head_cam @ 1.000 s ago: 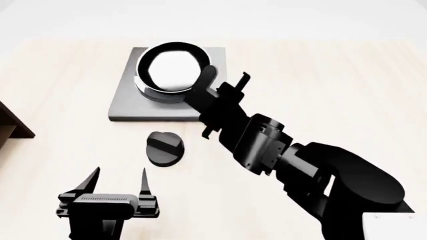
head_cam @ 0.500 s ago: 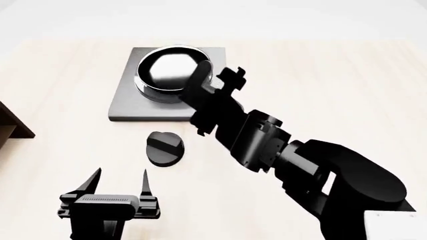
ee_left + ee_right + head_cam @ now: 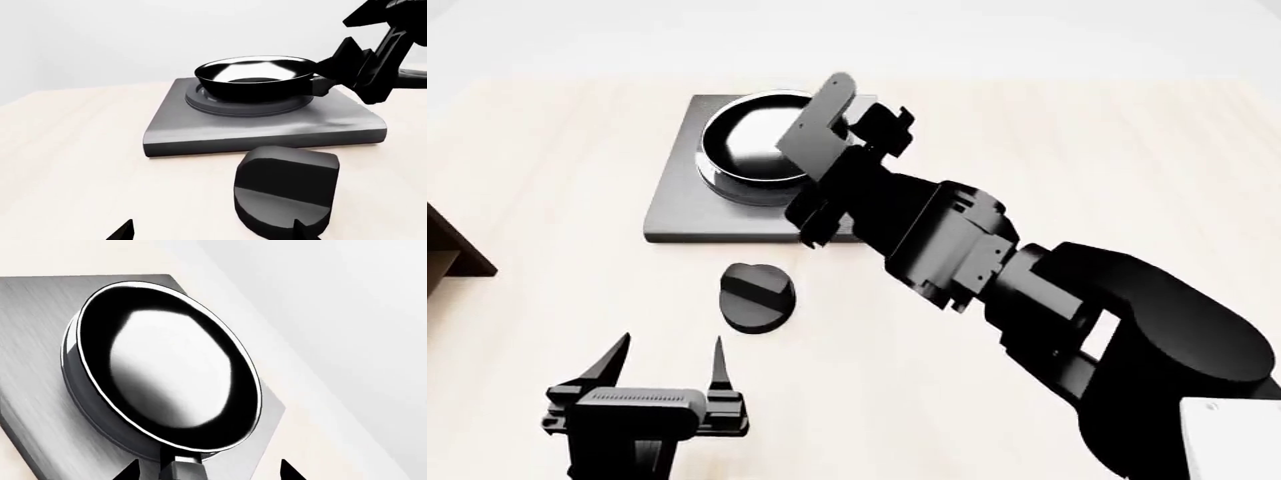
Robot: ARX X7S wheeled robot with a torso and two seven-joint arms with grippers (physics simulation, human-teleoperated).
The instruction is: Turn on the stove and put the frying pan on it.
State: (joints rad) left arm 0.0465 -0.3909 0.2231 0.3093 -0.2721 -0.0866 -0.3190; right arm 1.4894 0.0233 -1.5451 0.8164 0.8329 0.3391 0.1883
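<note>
Right gripper (image 3: 861, 125) lifted since earlier, fingers spread, off frying pan (image 3: 754, 150) seated on stove (image 3: 681, 205); left gripper (image 3: 667, 362) open; next: knob (image 3: 757, 297)

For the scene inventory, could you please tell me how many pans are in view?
1. The frying pan sits on the ring burner of the stove, with the right claw at its handle. Nothing suggests another, though the right arm hides part of the table.
</note>
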